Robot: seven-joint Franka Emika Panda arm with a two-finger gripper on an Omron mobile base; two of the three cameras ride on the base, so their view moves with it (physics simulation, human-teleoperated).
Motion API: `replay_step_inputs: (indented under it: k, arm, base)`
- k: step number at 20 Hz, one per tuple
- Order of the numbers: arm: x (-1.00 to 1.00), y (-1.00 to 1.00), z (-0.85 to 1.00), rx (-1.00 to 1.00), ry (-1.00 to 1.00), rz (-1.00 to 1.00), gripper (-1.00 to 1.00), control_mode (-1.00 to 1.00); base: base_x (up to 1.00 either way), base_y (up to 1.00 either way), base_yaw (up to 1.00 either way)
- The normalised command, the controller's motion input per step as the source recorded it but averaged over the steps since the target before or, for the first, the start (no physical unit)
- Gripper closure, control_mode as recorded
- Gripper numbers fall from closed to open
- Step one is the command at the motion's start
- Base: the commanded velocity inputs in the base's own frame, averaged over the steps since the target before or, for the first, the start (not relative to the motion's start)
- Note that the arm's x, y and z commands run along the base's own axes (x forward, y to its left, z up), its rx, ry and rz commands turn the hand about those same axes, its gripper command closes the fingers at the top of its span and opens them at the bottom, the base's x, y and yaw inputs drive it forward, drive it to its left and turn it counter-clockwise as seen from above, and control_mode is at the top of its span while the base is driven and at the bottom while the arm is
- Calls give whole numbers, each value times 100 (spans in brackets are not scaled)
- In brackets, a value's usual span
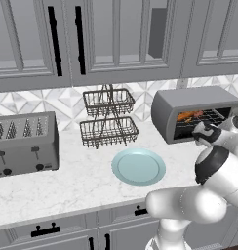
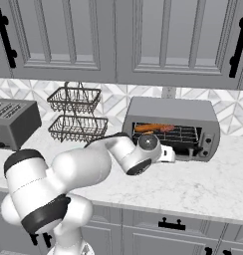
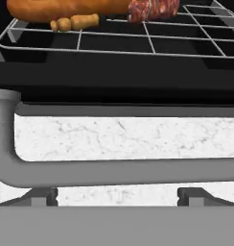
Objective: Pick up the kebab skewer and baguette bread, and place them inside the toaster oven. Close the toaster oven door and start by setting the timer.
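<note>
Looked every bit a home kitchen: grey panelled wall cabinets (image 1: 116,39) with black handles above a white marble counter (image 1: 82,180), patterned tile backsplash (image 1: 23,105) behind, slot toaster (image 1: 24,144), toaster oven (image 2: 171,127) and two-tier wire basket (image 1: 109,117) lined up on top.

A pale teal plate (image 1: 138,167), wire basket rack (image 1: 109,118) and toaster (image 1: 24,144) share the marble counter (image 1: 67,185).
</note>
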Motion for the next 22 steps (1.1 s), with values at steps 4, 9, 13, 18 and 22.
replay_step_inputs:
  k: [4, 9, 13, 18, 22]
  arm:
    - [49, 0, 17, 0, 0, -2, -100, -100]
    - [59, 0, 3, 0, 0, -4, -100, -100]
    - [69, 0, 1, 0, 0, -5, -100, -100]
    - [50, 0, 9, 0, 0, -3, -100, -100]
    - [7, 0, -9, 0, 0, -2, -100, -100]
  base:
    - [0, 0, 0]
    - [0, 0, 0]
    - [0, 0, 0]
    - [0, 0, 0]
    - [0, 0, 0]
